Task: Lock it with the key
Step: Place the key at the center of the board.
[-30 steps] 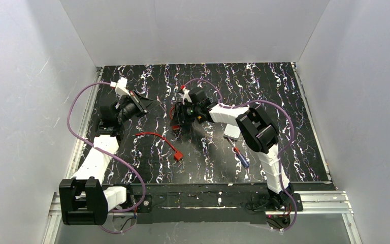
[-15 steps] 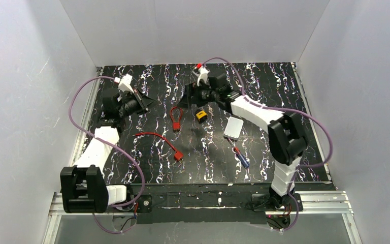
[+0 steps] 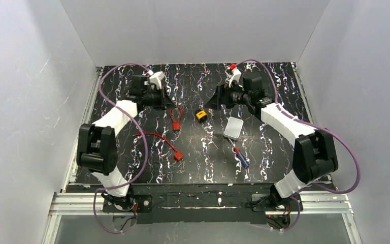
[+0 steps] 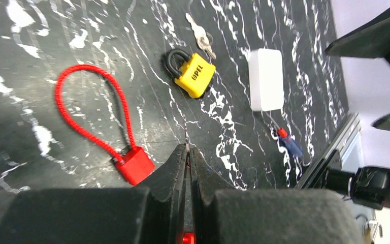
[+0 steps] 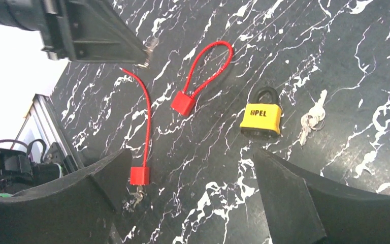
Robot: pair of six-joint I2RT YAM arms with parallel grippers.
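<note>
The right wrist view, unlike the left, shows a second red cable lock; the yellow padlock, keys just beside it, lies beyond the spread, empty right jaws; left jaws pressed together.

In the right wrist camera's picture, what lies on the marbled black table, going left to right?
Red cable lock with its cable stretched out → red cable lock bent into a loop → yellow padlock with black shackle → silver keys.

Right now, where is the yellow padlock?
In the top view the yellow padlock lies between the looped red cable lock on the left and the white box on the right, its keys beside it.
</note>
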